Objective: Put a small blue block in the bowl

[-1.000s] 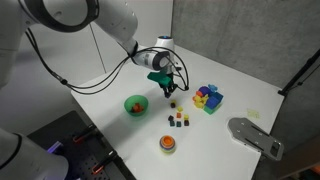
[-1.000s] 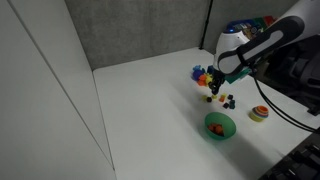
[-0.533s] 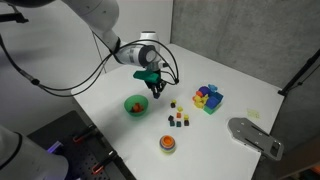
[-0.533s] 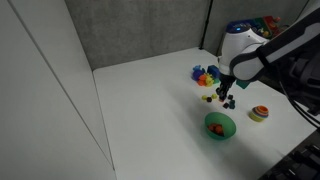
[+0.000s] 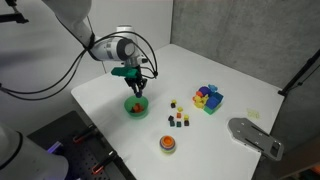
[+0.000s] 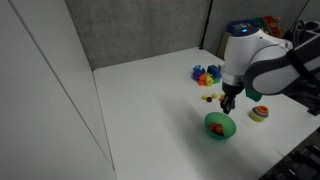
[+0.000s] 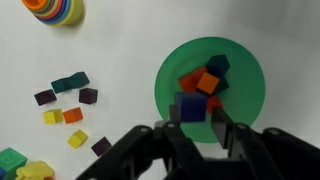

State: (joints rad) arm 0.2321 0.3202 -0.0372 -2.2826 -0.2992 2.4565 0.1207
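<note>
The green bowl (image 7: pixel 238 70) fills the middle of the wrist view and holds red, orange and dark blue cubes. It also shows in both exterior views (image 5: pixel 135 106) (image 6: pixel 220 126). My gripper (image 7: pixel 196 116) hangs right above the bowl (image 5: pixel 133 87) (image 6: pixel 227 102). It is letting go of the small blue block (image 7: pixel 191 106), which sits between the fingertips (image 7: pixel 173 114) over the bowl's near half. In the first exterior view the block shows at the fingertips.
Several loose tiny cubes (image 7: pixel 70 83) (image 5: pixel 178 118) (image 6: pixel 212 97) lie beside the bowl. A blue-yellow-purple pile (image 5: pixel 208 98) (image 6: pixel 205 74) stands farther off. An orange-red round piece (image 5: pixel 167 144) (image 6: pixel 259 113) (image 7: pixel 55 10) sits near the table's front. A grey plate (image 5: pixel 255 136) lies at one corner.
My gripper has moved from above the loose cubes across to directly over the green bowl, carrying the small blue block with it.
</note>
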